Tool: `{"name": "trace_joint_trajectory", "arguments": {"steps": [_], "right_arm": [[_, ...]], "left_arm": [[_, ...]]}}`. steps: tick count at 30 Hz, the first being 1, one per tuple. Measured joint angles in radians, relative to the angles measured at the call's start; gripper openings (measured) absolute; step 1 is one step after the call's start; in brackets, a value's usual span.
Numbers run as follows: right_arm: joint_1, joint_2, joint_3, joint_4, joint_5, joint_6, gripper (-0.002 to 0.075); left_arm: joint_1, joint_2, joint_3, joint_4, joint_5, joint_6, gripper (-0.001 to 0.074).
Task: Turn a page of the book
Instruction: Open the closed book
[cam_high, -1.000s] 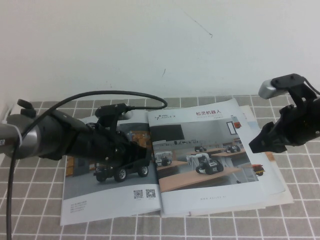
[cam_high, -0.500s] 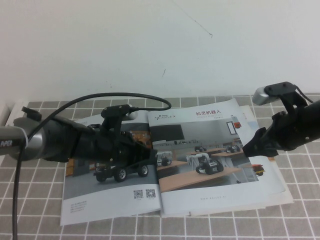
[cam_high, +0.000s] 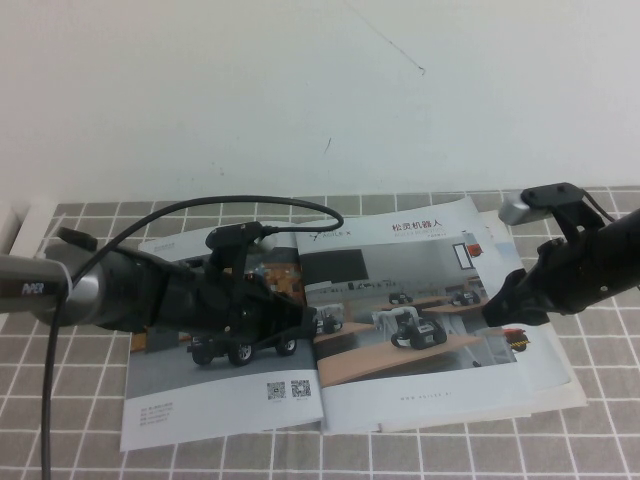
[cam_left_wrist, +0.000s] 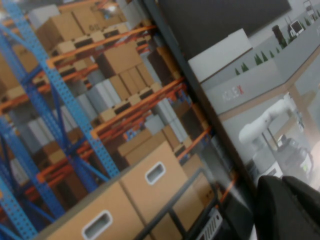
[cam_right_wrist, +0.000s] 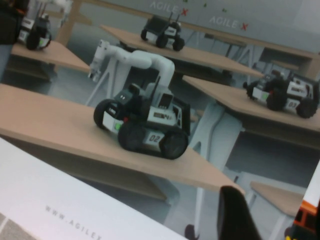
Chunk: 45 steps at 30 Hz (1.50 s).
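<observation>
The book (cam_high: 200, 405) lies open on the checked table. The page (cam_high: 410, 300) with small robots on wooden desks is its right-hand sheet and lies flat; it fills the right wrist view (cam_right_wrist: 150, 115). My left gripper (cam_high: 305, 322) is shut and low over the book at the spine, on the inner edge of the warehouse-vehicle sheet (cam_high: 235, 385). In the left wrist view its dark fingers (cam_left_wrist: 292, 210) lie together. My right gripper (cam_high: 492, 312) is open at the page's right edge. In the right wrist view one finger (cam_right_wrist: 235, 215) rests over the page.
Fanned lower pages (cam_high: 555, 370) stick out under the book's right side. The left arm's black cable (cam_high: 250, 203) arcs over the book's far left corner. A white wall (cam_high: 300, 90) stands just behind the grey checked cloth (cam_high: 600, 440).
My left gripper has slid right, toward the spine. My right gripper has moved left and down onto the right edge of the robot page. The page itself has not lifted.
</observation>
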Motion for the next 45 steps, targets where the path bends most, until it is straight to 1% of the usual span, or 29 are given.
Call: {"name": "trace_joint_trajectory", "arguments": {"steps": [10, 20, 37, 45], "right_arm": [[0.0, 0.0, 0.0, 0.028, -0.028, -0.004, 0.0333], [0.0, 0.007, 0.0, 0.114, -0.041, -0.094, 0.0333], [0.0, 0.087, 0.0, 0.13, -0.06, -0.098, 0.0333], [0.0, 0.089, 0.0, 0.134, -0.06, -0.118, 0.0333]], "left_arm": [[0.0, 0.002, -0.002, -0.002, 0.002, 0.004, -0.0004], [0.0, 0.002, -0.002, -0.002, 0.004, 0.004, -0.0004], [0.0, 0.003, -0.002, -0.002, 0.024, 0.004, -0.0004], [0.0, 0.003, -0.002, 0.0, 0.024, 0.004, -0.0004]]}}
